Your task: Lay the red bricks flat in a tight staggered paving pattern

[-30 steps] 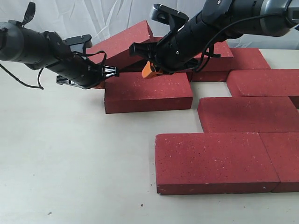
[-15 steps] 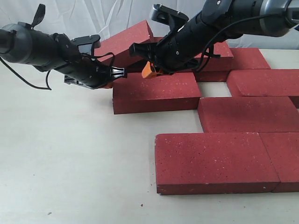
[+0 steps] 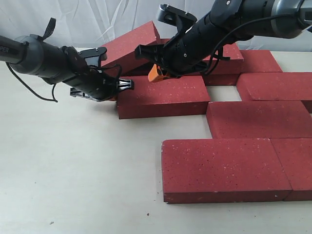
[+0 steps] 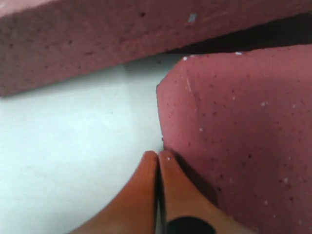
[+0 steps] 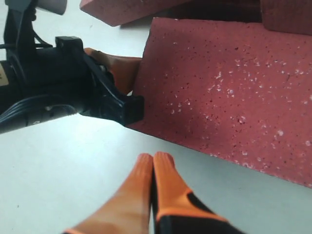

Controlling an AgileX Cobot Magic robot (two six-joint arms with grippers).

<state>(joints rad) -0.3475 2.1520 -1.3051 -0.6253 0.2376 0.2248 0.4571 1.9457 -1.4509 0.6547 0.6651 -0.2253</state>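
Since a second ago the left pincer (image 3: 115,93) has shifted right across the pale desk (image 3: 63,170). The dark-red speckled rectangular brick (image 3: 163,95) has slid with it, nearer the flat-laid red bricks (image 3: 258,118) on its right. The left pincer's orange fingers (image 4: 146,185) are pressed together, tips against that brick's short end. The right pincer (image 3: 154,73), likewise pressed together and pinching nothing, hangs well above the desk. Behind, a tilted red brick (image 3: 127,46) leans on the pile. Two front-row red bricks (image 3: 224,168) lie side by side, touching.
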